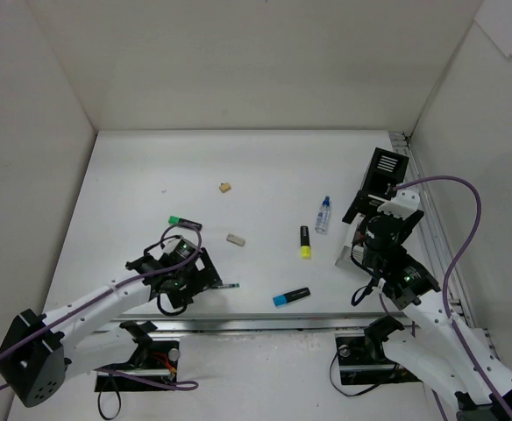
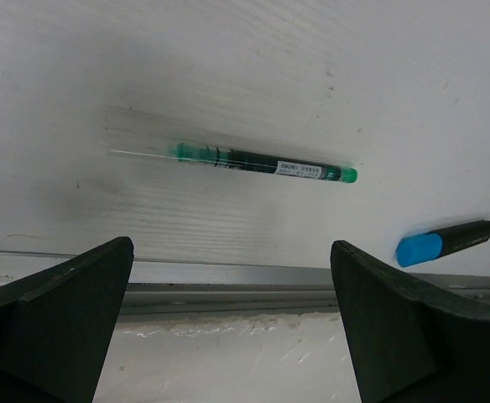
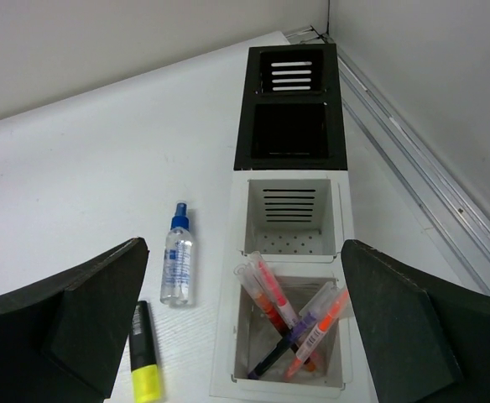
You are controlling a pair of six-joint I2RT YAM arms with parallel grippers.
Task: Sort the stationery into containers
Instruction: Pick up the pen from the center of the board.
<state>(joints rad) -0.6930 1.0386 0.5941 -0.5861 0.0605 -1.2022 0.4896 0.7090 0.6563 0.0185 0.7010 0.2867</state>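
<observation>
Green pen (image 2: 253, 163): lies flat on the bench (image 2: 228, 67), well apart from the organizer (image 3: 291, 259), not yet sorted.
Left hand (image 2: 230, 248): wide, empty, hovering over that pen; jaws line up along its length, so a wrist turn looks needed.
Sorted pens (image 3: 291, 323): lean crossed in the organizer's end white compartment.
Right hand (image 3: 243, 248): wide, empty, above them.
Leftovers: glue bottle (image 3: 177, 264) and yellow highlighter (image 3: 144, 361) lie just beside the organizer.

White table (image 1: 142, 167), plain white walls (image 1: 238, 61) on three sides, metal rail (image 1: 265, 324) along near edge
</observation>
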